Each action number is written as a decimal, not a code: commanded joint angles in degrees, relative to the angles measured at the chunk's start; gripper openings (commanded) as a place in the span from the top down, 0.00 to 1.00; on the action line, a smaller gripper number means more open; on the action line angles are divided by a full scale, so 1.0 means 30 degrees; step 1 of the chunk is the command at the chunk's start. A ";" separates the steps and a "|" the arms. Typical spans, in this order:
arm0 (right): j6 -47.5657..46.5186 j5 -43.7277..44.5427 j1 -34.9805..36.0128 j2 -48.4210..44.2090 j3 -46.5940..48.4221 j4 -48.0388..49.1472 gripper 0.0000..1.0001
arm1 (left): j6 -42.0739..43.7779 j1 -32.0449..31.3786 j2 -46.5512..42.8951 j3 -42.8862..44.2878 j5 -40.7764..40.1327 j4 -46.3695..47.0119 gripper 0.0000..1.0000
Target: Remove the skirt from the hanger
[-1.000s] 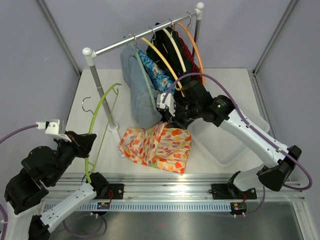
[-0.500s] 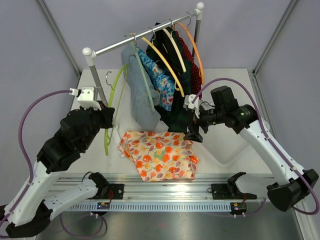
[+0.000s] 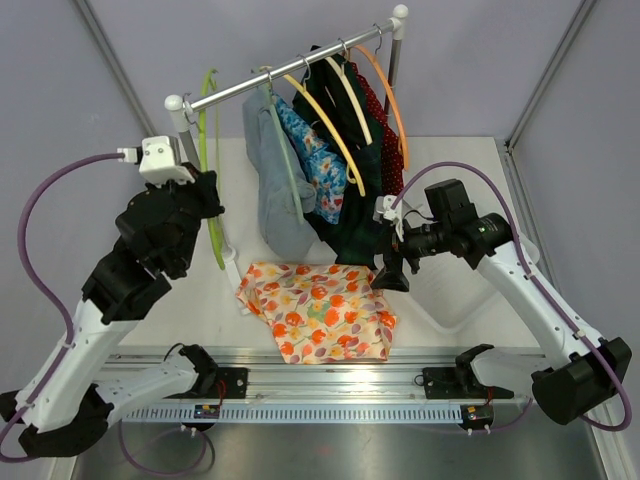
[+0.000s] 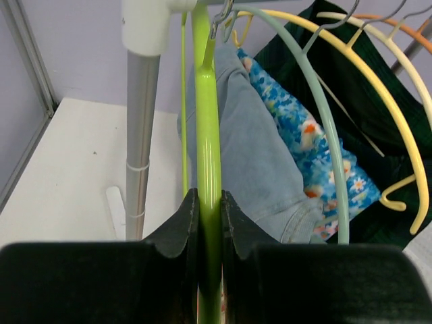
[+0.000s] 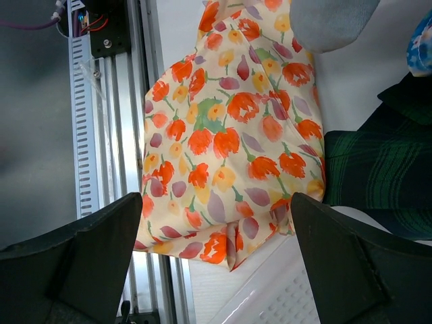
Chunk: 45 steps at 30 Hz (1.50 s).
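- The left gripper (image 4: 208, 202) is pinched narrowly on the shaft of the lime-green plastic hanger (image 4: 207, 115). Both dark fingers press the shaft's sides in the lower middle of the wrist view.
- A second ago this arm held the hanger low at the lower left of the overhead frame. It has since carried the hanger up to the upper left, against the left end of the silver metal rail (image 3: 290, 75).
- Whether the hook already sits over the rail cannot be told from either view.
- The pale denim garment (image 4: 260, 155) hangs just to the right of the green shaft.
- The right gripper (image 5: 216, 202) stands wide and holds nothing. A second ago it was closed on bunched fabric near the rack.
- The cream fabric skirt printed with orange tulips (image 3: 320, 310) lies spread out on the white tabletop (image 3: 450, 170), at the lower centre of the overhead frame. It is just below the open right gripper (image 3: 390, 270) and well apart from the hanger (image 3: 208, 120).
- Judgement: the skirt is free of the hanger, so the task's core is done. Only parking the bare hanger on the rail seems left.
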 commanded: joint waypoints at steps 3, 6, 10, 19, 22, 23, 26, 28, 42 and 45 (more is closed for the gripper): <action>-0.0110 -0.1035 -0.0091 -0.0477 0.0085 0.0268 0.01 | -0.0364 0.0391 0.2295 0.1766 -0.0498 0.2402 1.00; -0.0080 -0.1152 -0.0062 -0.0595 0.0085 0.0239 0.01 | -0.1125 0.1733 0.3233 0.2614 0.0320 0.2081 1.00; -0.0110 -0.1182 -0.0062 -0.0682 0.0085 0.0181 0.00 | -0.2299 0.4022 0.3908 0.2765 0.2719 0.1932 1.00; -0.0080 -0.1124 -0.0091 -0.0683 -0.0003 0.0268 0.01 | -0.3530 0.5607 0.3793 0.1390 0.5859 0.2078 0.98; -0.0051 -0.1153 -0.0091 -0.0625 -0.0003 0.0268 0.00 | -0.3736 0.5870 0.3090 0.0452 0.6181 0.2080 0.97; -0.0051 -0.1182 -0.0062 -0.0624 -0.0032 0.0268 0.00 | -0.3794 0.5958 0.2944 0.0189 0.6299 0.2079 0.97; -0.0051 -0.1153 -0.0062 -0.0595 -0.0032 0.0268 0.01 | -0.3969 0.6368 0.2387 -0.0603 0.6680 0.1962 0.97; -0.0051 -0.1153 -0.0091 -0.0595 -0.0032 0.0268 0.01 | -0.4029 0.6661 0.2123 -0.1102 0.6972 0.2020 0.97; -0.3295 -0.3172 -0.0062 -0.0010 -0.0471 -0.1398 0.01 | -0.4001 0.6984 0.0281 -0.0723 0.9287 0.1407 0.08; -0.4706 -0.3351 0.0201 0.0371 -0.0588 -0.1840 0.01 | -0.3153 0.7014 -0.0977 -0.0722 0.9668 0.0471 0.01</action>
